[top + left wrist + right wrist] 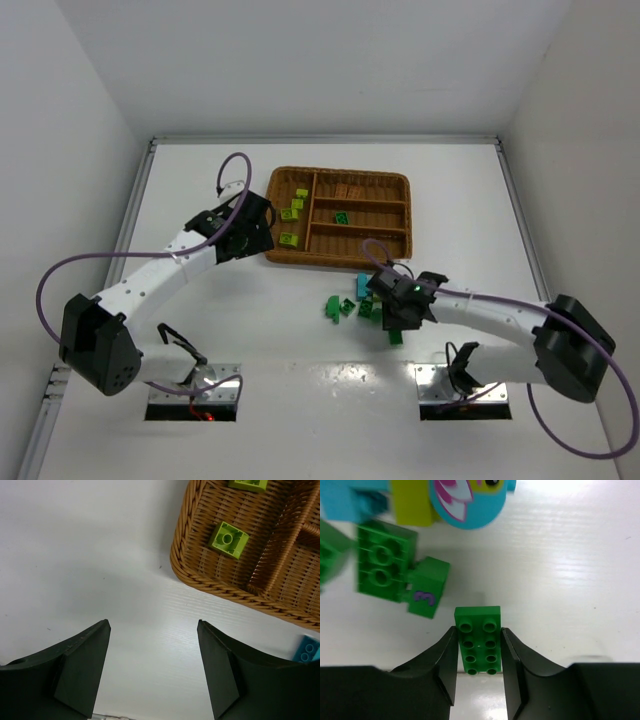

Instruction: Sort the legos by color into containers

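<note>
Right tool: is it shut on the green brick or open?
Shut on the green brick: the right tool's fingers touch both its long sides, no gap showing.

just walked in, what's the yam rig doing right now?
Sorting lego bricks by colour into a wicker tray. The right claw has its fingers against both long sides of a green brick just above the table, next to a loose pile of green and cyan bricks. The left claw hangs open and empty over the table by the tray's corner. Lime bricks already lie in the wide section, a lone green brick in a narrow one.
</note>
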Available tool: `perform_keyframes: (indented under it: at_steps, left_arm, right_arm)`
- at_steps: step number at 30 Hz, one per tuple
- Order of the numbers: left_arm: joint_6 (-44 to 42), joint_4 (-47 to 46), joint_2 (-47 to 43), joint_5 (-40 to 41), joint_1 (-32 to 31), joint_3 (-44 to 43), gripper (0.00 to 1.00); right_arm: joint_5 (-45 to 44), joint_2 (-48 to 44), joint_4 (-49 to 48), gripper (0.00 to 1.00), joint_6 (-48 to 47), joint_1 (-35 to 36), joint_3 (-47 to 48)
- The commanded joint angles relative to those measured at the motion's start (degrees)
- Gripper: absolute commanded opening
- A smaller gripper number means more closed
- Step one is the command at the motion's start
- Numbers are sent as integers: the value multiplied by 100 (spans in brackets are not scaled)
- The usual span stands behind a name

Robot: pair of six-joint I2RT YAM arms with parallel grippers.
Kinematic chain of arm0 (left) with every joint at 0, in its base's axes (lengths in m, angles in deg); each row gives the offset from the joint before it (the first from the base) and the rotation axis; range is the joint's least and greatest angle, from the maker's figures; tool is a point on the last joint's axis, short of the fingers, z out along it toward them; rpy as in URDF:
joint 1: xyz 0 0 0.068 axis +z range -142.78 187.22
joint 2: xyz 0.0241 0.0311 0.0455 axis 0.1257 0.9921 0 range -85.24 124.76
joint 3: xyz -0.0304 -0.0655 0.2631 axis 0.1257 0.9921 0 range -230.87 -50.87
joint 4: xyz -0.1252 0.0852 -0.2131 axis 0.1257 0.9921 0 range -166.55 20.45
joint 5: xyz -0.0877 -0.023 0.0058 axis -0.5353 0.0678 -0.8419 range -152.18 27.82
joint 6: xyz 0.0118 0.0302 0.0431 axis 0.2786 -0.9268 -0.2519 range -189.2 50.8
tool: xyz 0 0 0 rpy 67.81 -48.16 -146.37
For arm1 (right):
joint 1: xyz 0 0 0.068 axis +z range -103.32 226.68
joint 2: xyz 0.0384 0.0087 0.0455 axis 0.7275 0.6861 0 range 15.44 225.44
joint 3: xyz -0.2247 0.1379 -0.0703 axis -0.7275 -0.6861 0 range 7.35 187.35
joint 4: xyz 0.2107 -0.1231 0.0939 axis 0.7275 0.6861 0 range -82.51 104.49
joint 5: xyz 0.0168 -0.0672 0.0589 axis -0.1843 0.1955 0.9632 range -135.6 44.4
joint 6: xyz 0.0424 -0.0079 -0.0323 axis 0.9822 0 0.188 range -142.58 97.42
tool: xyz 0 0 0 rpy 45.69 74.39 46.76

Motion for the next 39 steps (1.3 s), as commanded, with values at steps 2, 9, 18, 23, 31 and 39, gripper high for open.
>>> perform_keyframes:
  at_steps: [2,9,18,23,31,39]
  left_arm:
    - [0,-65,-21,1,-44,-213,77]
    - [0,-65,-21,1,-44,-214,77]
    - [-53,-65,-179,53,-44,-108,77]
    - [-53,-12,-179,53,-44,-108,77]
    - [-53,-12,-232,53,-44,-56,77]
    - [-53,-12,-232,53,-44,-56,77]
  right_arm:
    - [-691,-426,708,30,-80,-20,845]
    - [-1324,696,647,30,-915,-232,2699]
    - [-1132,2700,-3,30,-1917,-1126,5063]
    - [-956,3738,59,30,-2128,-1470,6382]
    - [-675,4486,-230,30,-2129,-1937,6744]
    - [-411,4382,-363,75,-2129,-2165,6638]
